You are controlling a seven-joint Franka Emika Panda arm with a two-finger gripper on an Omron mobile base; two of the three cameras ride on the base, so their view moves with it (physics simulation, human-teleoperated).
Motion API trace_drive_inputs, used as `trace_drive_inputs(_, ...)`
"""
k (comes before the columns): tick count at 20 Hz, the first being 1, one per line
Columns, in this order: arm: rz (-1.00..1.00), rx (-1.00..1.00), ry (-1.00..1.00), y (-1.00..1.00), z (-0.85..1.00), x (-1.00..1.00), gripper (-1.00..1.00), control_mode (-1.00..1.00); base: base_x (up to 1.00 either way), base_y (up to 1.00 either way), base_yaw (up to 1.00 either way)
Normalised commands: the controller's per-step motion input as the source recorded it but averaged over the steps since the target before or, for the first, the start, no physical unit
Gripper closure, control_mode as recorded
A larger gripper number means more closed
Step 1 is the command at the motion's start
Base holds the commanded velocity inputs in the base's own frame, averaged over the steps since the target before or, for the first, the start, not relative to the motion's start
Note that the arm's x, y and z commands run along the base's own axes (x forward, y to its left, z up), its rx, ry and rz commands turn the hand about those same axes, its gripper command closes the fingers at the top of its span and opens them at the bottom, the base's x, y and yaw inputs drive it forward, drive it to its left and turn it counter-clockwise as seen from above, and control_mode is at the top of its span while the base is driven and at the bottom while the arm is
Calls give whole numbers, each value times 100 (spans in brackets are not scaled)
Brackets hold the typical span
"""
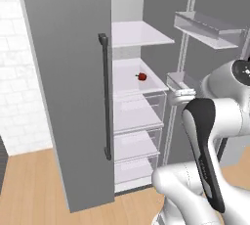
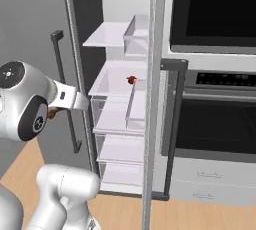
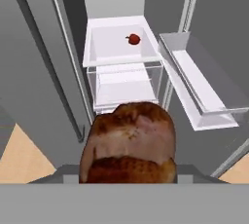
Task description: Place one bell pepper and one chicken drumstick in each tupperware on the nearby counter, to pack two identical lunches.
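Note:
A browned chicken drumstick (image 3: 129, 145) fills the bottom middle of the hand view, with my gripper (image 3: 127, 173) shut on it and the fingertips hidden behind the meat. A sliver of the drumstick (image 2: 51, 113) shows by my hand in the right base view. I hold it in front of the open fridge, some way out from the shelves. A small red bell pepper (image 1: 141, 76) (image 2: 132, 79) (image 3: 133, 39) lies alone on the middle fridge shelf (image 1: 128, 83). The tupperware and the counter are out of view.
The grey fridge door (image 1: 73, 87) with its dark bar handle (image 1: 105, 97) is shut on the left. The other door's clear bins (image 3: 199, 91) jut out on the right. Clear drawers (image 1: 139, 114) sit under the shelf. A black oven (image 2: 215, 124) and microwave (image 2: 215, 14) stand right of the fridge.

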Motion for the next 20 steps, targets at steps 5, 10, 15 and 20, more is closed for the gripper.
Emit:
trace_drive_inputs(5, 0, 0, 0, 0, 0, 0, 100, 100, -54, -84, -16)
trace_drive_inputs(10, 0, 0, 0, 0, 0, 0, 100, 100, -4, -100, -19)
trace_drive_inputs(15, 0, 0, 0, 0, 0, 0, 100, 100, 0, -100, -21)
trace_drive_inputs(20, 0, 0, 0, 0, 0, 0, 100, 100, 58, -100, -5)
